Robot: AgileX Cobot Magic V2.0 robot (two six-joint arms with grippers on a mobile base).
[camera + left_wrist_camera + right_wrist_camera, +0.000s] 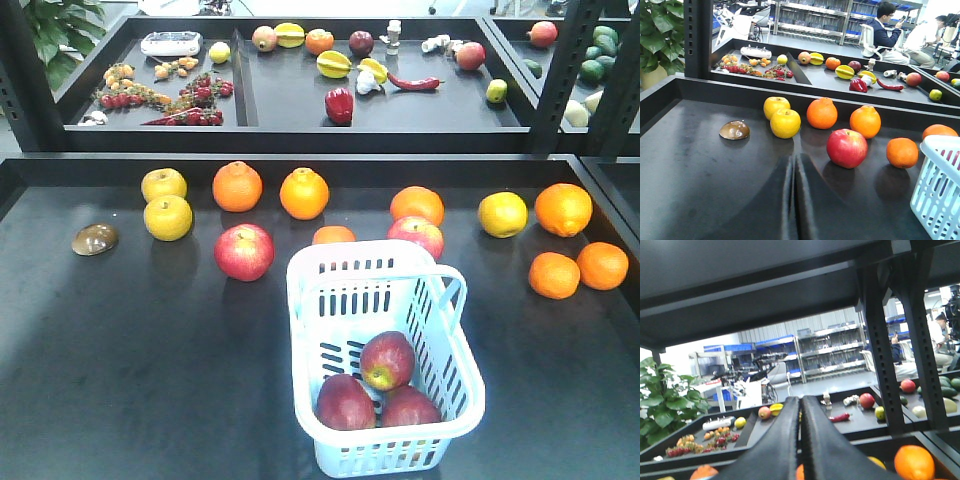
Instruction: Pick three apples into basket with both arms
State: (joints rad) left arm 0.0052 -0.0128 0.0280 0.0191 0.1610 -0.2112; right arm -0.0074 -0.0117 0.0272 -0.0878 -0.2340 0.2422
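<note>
Apples [380, 385], three dark red, lie in the basket [310, 300]; left gripper [794, 200] and right gripper [801, 440] are clenched empty. Swinging arms could clip its handle [450, 290].

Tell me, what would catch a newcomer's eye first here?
The pale blue basket at the front of the dark table, with three dark red apples lying in it. Behind it, oranges and yellow fruit are scattered across the table, and a paler pink-red apple sits left of the basket.
</note>
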